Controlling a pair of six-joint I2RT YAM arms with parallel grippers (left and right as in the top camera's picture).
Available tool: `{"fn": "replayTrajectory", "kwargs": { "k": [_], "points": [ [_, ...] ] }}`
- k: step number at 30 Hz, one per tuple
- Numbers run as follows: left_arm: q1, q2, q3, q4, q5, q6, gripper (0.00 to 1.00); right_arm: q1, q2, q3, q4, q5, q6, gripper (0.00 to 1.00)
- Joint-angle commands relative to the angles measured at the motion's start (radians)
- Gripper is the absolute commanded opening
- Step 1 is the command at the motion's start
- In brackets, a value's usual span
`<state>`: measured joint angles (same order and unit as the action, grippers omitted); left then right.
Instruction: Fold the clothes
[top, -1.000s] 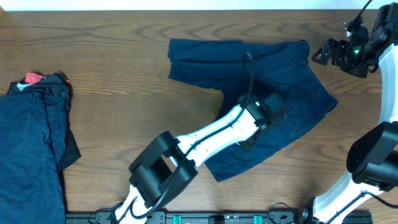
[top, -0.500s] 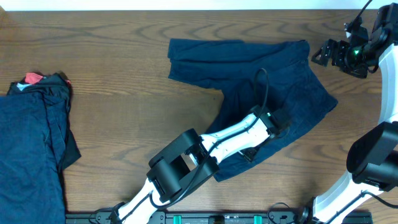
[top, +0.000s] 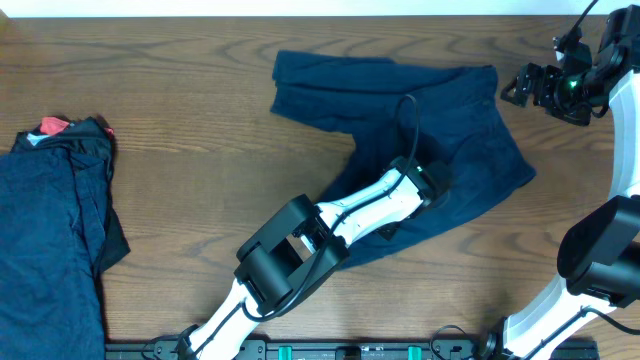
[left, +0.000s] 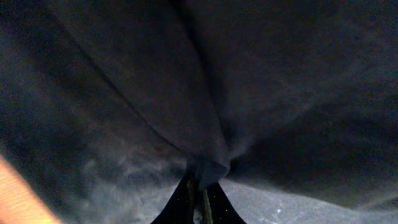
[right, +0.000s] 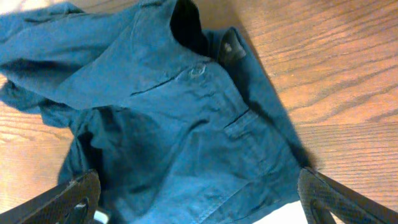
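A pair of navy shorts (top: 440, 120) lay rumpled on the wooden table (top: 180, 120), spread from the centre toward 1 o'clock in the overhead view, one leg reaching out toward 11 o'clock and the other trailing down toward 6 o'clock. The white left arm (top: 350, 215) stretched in from 6 o'clock, and the left gripper (top: 432, 180) sat on the middle of the garment, its jaws pinched tight on a tuck of the cloth; the left wrist camera showed dark fabric bunched and drawn into folds at the fingertips. The right gripper (top: 522, 85) hung at 2 o'clock, just beside the waistband corner of the shorts but holding nothing, its jaws spread wide; its wrist camera looked down on the buttoned waistband and a pocket welt. Well apart, at the 9 o'clock edge of the table, rested a stack of dark navy garments (top: 55, 230), with a red piece (top: 52, 126) showing at the stack's top corner.
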<state>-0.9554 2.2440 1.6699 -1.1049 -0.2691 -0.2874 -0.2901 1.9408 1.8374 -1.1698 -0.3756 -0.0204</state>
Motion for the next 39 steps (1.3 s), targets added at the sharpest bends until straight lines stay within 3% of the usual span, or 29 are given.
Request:
{"fn": "replayTrajectory", "kwargs": {
  "k": [1, 7, 15, 26, 27, 29, 30, 36, 39],
  "points": [
    [0.009, -0.053, 0.018, -0.031, -0.194, 0.002, 0.06, 0.01, 0.002, 0.019, -0.002, -0.018, -0.023, 0.99],
    [0.062, -0.191, 0.018, -0.053, -0.214, 0.002, 0.11, 0.011, 0.002, 0.019, -0.007, -0.018, -0.031, 0.99],
    [0.23, -0.3, 0.018, -0.023, -0.205, 0.021, 0.07, 0.034, 0.002, 0.019, -0.032, -0.018, -0.034, 0.99],
    [0.65, -0.296, -0.088, 0.144, 0.116, 0.06, 0.07, 0.073, 0.002, 0.019, -0.063, -0.013, -0.034, 0.99],
    [0.678, -0.296, -0.109, 0.161, 0.158, 0.08, 0.08, 0.075, 0.002, 0.019, -0.065, -0.013, -0.034, 0.99],
    [0.725, -0.293, -0.159, 0.192, 0.235, 0.11, 0.46, 0.076, 0.002, 0.019, -0.069, -0.013, -0.034, 0.99],
    [0.74, -0.291, -0.18, 0.199, 0.256, 0.117, 0.55, 0.076, 0.002, 0.019, -0.07, -0.011, -0.034, 0.99],
    [0.743, -0.296, -0.215, 0.166, 0.271, 0.126, 0.53, 0.076, 0.002, 0.019, -0.12, 0.039, -0.044, 0.99],
    [0.733, -0.301, -0.22, 0.118, 0.347, 0.126, 0.53, 0.076, 0.002, 0.009, -0.142, 0.037, -0.049, 0.99]
  ]
}}
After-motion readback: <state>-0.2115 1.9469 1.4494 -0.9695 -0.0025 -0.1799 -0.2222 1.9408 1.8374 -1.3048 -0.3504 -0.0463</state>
